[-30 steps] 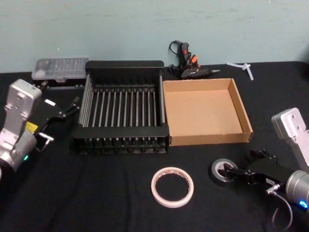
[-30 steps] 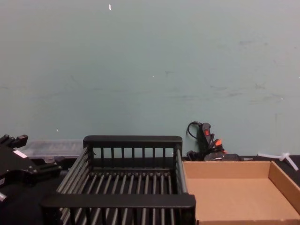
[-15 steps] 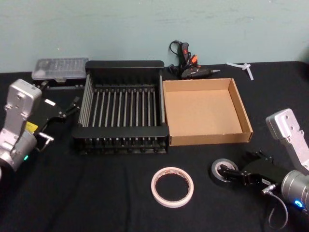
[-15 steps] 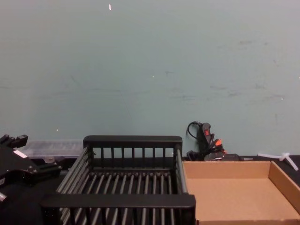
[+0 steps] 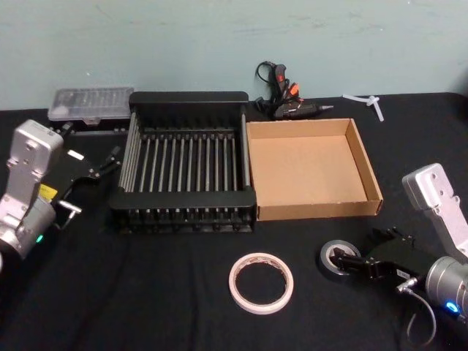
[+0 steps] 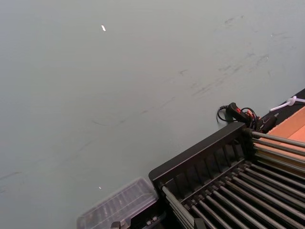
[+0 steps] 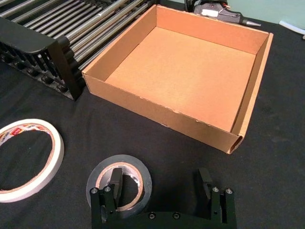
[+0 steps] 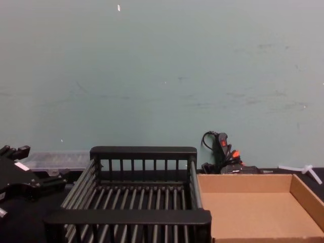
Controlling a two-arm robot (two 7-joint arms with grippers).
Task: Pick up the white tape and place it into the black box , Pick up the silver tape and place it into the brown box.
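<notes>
Since both rolls lie outside their boxes, you have neither placement done yet; read the scene like this:

Right pincer (image 7: pixel 162 183): you have it low at the worktop's (image 5: pixel 146 292) near right, spread wide, with one finger (image 7: pixel 116 180) down inside the hole of the silver tape (image 7: pixel 119 183) and the other finger standing clear of the roll on its outer side. It grips nothing yet. I judge that this straddle is set up so that closing pinches one wall of the ring.

Silver tape: it lies flat at about 5 o'clock on the worktop in the head view, just in front of the brown box's near right corner. Its axis points straight up, so as a ring it has no long side to favour.

White tape (image 5: pixel 261 282): it lies flat at about 6 o'clock, just left of the silver roll and apart from it, its hole facing up and red print showing on the core. It waits untouched, presumably for your other arm.

Black box (image 5: pixel 186 101): it sits at 12 o'clock with nothing in it, its slats running front to back.

Brown box (image 5: pixel 369 175): it sits with nothing in it, touching the black box's right side, a short carry from the silver roll.

Left pincer (image 5: pixel 108 159): you have it parked at 9 o'clock beside the black box's left wall, off the worktop and holding nothing. It is fully open.
</notes>
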